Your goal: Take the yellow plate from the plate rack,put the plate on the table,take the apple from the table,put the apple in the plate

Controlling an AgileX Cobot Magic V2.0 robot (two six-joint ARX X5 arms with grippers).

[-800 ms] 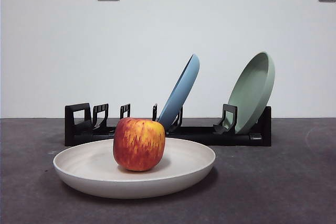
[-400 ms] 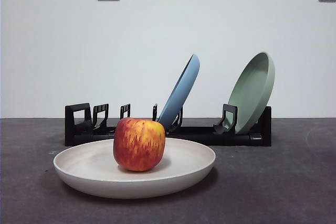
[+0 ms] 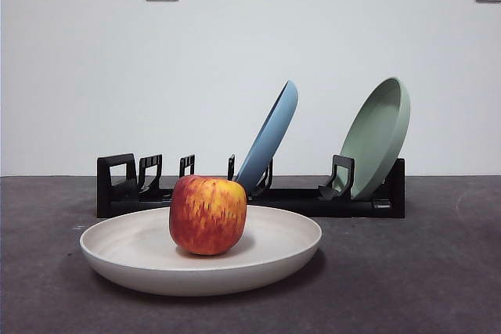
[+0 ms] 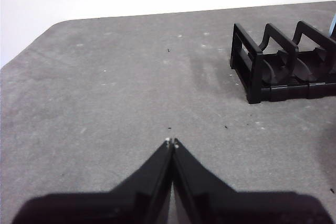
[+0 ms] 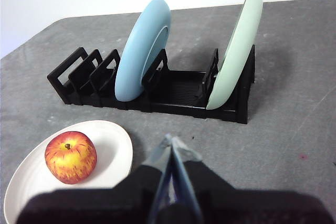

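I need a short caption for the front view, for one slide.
Apple resting in the yellow plate on the table, before the plate rack holding two plates.

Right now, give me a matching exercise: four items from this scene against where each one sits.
Items:
1. apple
2. yellow plate
3. blue plate
4. pale green plate

Places:
A. flat on the table, in front of the plate rack
B. leaning at one end of the rack
C. in the yellow plate
D. leaning in a middle slot of the rack

Pairs: 1-C, 2-A, 3-D, 4-B
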